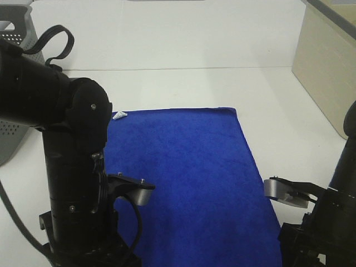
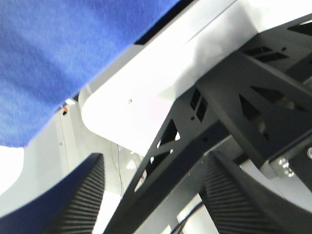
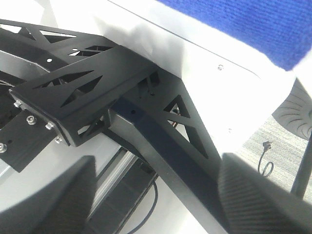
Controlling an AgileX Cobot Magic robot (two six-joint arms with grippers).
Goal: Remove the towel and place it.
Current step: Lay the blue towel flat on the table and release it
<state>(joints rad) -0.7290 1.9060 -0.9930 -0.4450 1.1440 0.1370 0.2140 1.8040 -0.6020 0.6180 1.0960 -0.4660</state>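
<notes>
Left gripper (image 2: 156, 207) and right gripper (image 3: 158, 204) look spread and empty to me. Towel (image 1: 183, 178) lies flat on the table (image 1: 211, 50).

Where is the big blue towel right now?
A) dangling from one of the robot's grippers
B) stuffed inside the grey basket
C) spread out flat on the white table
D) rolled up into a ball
C: the blue towel lies open and flat on the white table, well away from the grey basket at the left edge.
</notes>
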